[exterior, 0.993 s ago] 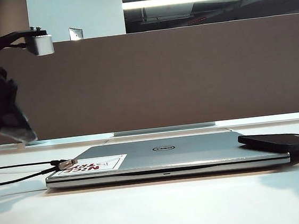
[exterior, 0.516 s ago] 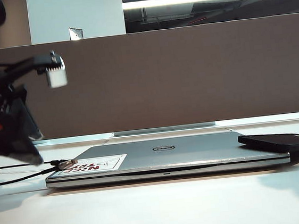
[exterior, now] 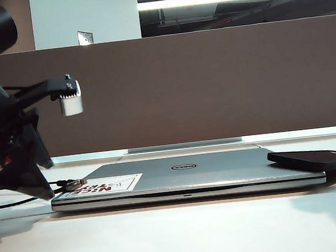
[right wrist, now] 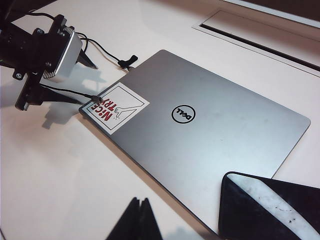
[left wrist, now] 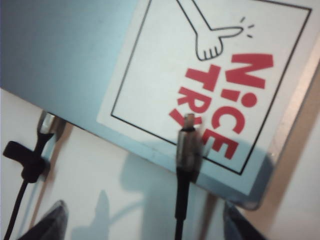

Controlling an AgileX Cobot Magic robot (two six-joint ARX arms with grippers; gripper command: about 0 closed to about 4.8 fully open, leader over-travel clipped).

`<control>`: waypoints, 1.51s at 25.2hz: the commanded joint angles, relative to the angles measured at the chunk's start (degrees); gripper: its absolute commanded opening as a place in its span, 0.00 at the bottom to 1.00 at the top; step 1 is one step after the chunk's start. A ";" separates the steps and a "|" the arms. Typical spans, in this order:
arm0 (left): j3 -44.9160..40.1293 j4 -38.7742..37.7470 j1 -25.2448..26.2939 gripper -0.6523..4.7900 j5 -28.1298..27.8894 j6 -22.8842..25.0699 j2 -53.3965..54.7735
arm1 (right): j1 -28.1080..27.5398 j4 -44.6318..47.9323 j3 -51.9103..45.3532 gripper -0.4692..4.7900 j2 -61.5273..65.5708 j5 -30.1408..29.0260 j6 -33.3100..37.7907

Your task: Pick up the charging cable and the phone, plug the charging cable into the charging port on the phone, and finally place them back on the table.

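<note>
Left tool [left wrist: 142, 222]: fingers [left wrist: 50, 222] spread wide, holding nothing; it hangs just above the cable's plug end at the laptop's stickered corner, seen at the left of the exterior view [exterior: 33, 185].
Right tool [right wrist: 140, 220]: fingers pressed together, holding nothing; it hovers over the counter near the laptop's front edge, close to the phone.
Cable [left wrist: 183, 170]: black cord lying on the counter; its silvery plug [left wrist: 187, 145] rests on the laptop's edge, its tip touching the sticker. A second strand with a metal end [left wrist: 46, 125] lies beside the laptop's side.
Phone [right wrist: 272, 210]: black slab lying partly on the laptop's corner opposite the sticker, overhanging the edge, well apart from the plug.
Laptop [right wrist: 210, 135]: silver, closed, flat on the counter.
Sticker [left wrist: 215, 85]: white with red letters, on the lid corner.
Counter [exterior: 179, 233]: white, carries all items.
</note>
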 commanded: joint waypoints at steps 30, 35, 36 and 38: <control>0.11 1.73 0.00 0.80 0.20 0.31 3.63 | -0.04 1.01 0.26 0.08 -0.11 -0.26 -0.33; 0.11 1.70 -0.11 0.55 0.17 0.26 4.44 | -0.04 1.01 0.26 0.08 -0.11 -0.20 -0.33; 0.11 1.90 -0.35 0.55 0.15 0.26 4.44 | -0.04 1.01 0.26 0.08 -0.11 -0.09 -0.33; 0.11 2.12 -0.83 0.56 0.15 0.26 4.44 | -0.04 1.01 0.26 0.08 -0.11 -0.09 -0.42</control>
